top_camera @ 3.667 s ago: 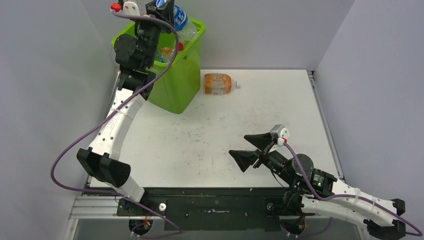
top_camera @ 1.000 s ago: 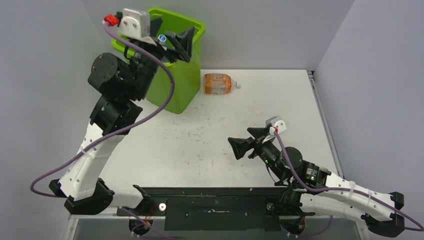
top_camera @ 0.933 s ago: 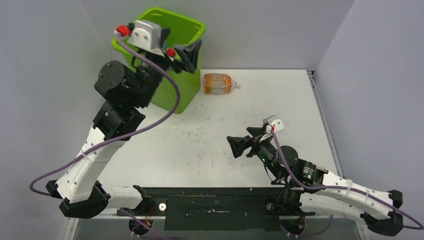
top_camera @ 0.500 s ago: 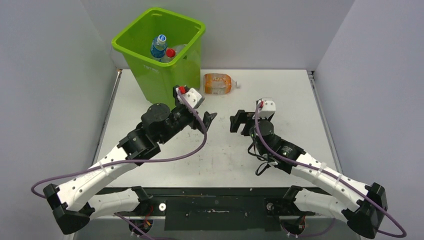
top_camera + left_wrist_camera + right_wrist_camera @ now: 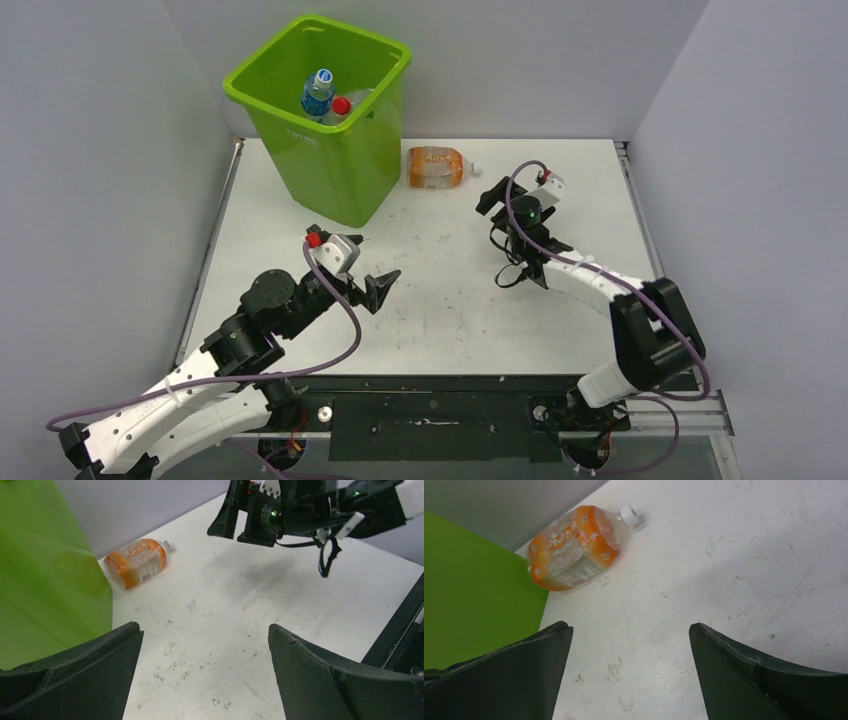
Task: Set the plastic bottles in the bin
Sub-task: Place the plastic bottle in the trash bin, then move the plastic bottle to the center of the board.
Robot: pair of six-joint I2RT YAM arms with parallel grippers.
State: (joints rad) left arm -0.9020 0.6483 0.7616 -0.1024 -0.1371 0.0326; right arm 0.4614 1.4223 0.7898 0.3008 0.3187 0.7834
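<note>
An orange bottle (image 5: 436,167) (image 5: 136,562) (image 5: 574,547) with a white cap lies on its side on the table, just right of the lime-green bin (image 5: 340,165) (image 5: 45,570) (image 5: 469,590). Inside the bin I see a blue-labelled bottle (image 5: 318,92) and a red-capped one (image 5: 341,104). My right gripper (image 5: 492,197) (image 5: 629,626) hovers open and empty a short way right of the orange bottle, pointing at it. Open and empty too, my left gripper (image 5: 372,287) (image 5: 204,627) hangs over the table's middle, facing the far side.
Grey walls close off the table (image 5: 560,300) at the back and on both sides. The bin stands in the far left corner. A black rail (image 5: 430,400) runs along the near edge. The right arm (image 5: 300,510) and its cable loop (image 5: 505,270) cross the far right.
The left arm has left the blue-labelled bottle in the bin and pulled back to the table's near middle. The right arm has swung forward toward the orange bottle.
</note>
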